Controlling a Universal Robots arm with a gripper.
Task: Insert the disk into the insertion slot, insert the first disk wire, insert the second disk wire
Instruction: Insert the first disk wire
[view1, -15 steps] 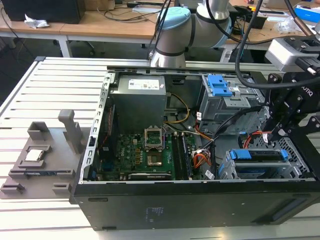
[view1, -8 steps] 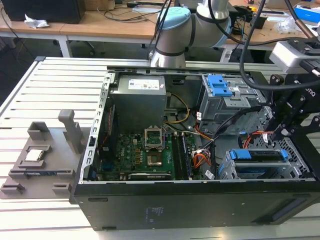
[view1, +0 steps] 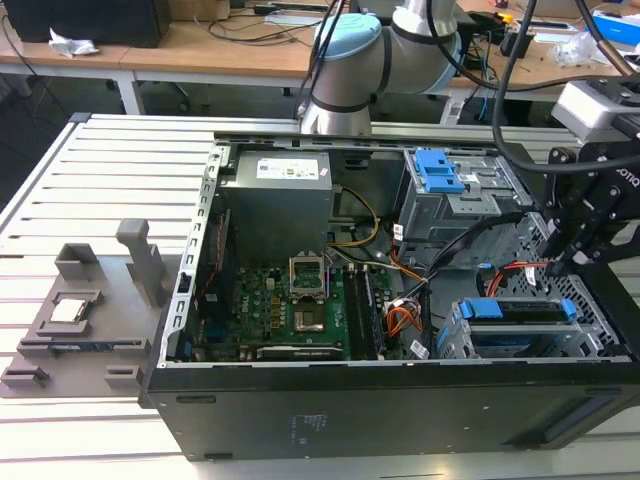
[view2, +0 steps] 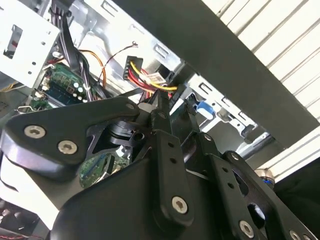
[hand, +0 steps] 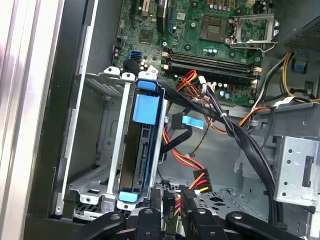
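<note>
On the exterior view's left, a grey fixture is set on the slatted desk beside the open computer case. The motherboard is exposed at the case's centre. Toward the exterior view's right, the disk is seated in the insertion slot, with blue carrier tabs visible at both ends. At the far right, the tool is positioned inside the case; in the first wrist view its fingers are seen parted beside a black connector of red-and-yellow wires, near the disk's end.
</note>
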